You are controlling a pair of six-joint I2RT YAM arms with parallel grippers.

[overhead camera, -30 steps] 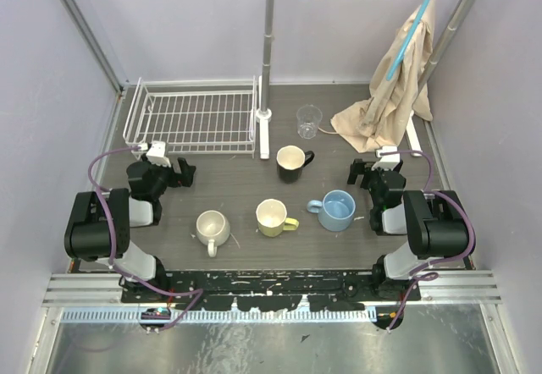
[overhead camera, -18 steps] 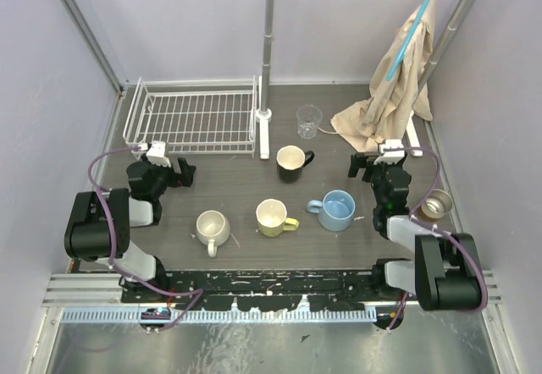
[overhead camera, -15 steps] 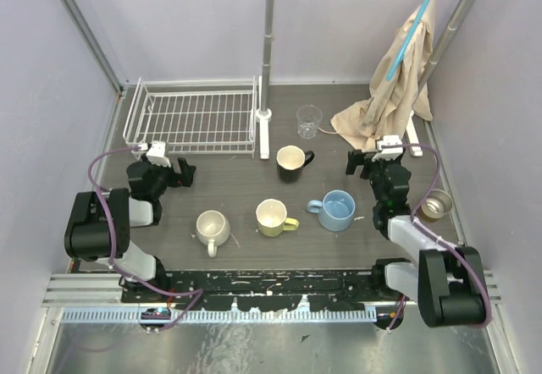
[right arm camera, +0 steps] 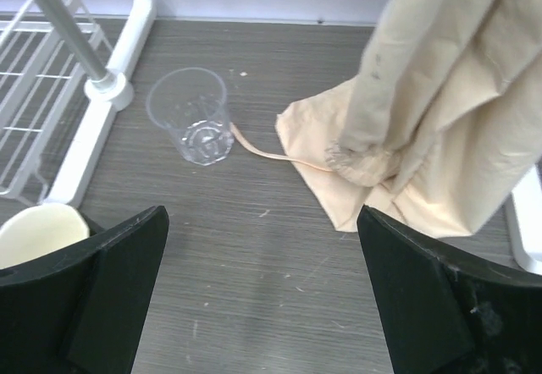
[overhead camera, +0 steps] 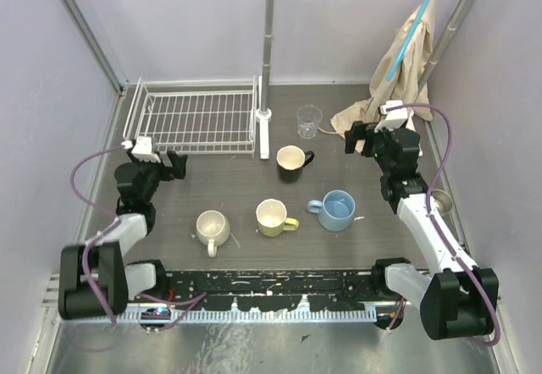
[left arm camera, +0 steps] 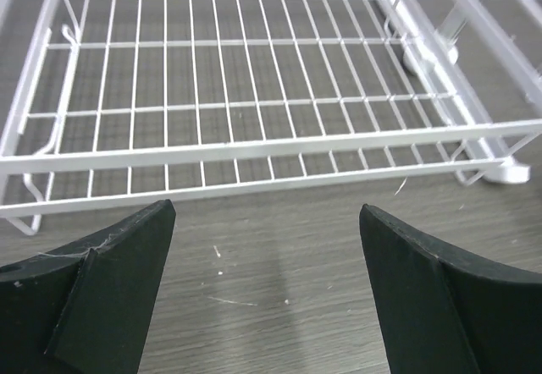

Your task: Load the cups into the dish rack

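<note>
The white wire dish rack (overhead camera: 190, 118) stands at the back left, with nothing in it; in the left wrist view it (left arm camera: 254, 95) lies just ahead. My left gripper (overhead camera: 157, 162) (left arm camera: 267, 281) is open and empty over bare table in front of the rack. The clear glass (overhead camera: 308, 121) (right arm camera: 190, 116) stands at the back middle. The black mug (overhead camera: 290, 163) (right arm camera: 38, 230), yellow mug (overhead camera: 272, 217), light blue mug (overhead camera: 337, 210) and cream-white mug (overhead camera: 212, 227) stand on the table. My right gripper (overhead camera: 373, 137) (right arm camera: 262, 289) is open and empty, to the right of the glass.
A beige cloth (overhead camera: 389, 95) (right arm camera: 423, 120) hangs at the back right and pools on the table. An upright grey pole (overhead camera: 268, 44) with a white base (right arm camera: 110, 86) stands between rack and glass. A small metal tin (overhead camera: 438, 202) sits at the right edge.
My right arm has unfolded and its gripper has moved toward the back, nearer the glass and cloth. My left arm has stretched out, its gripper shifting slightly toward the rack.
</note>
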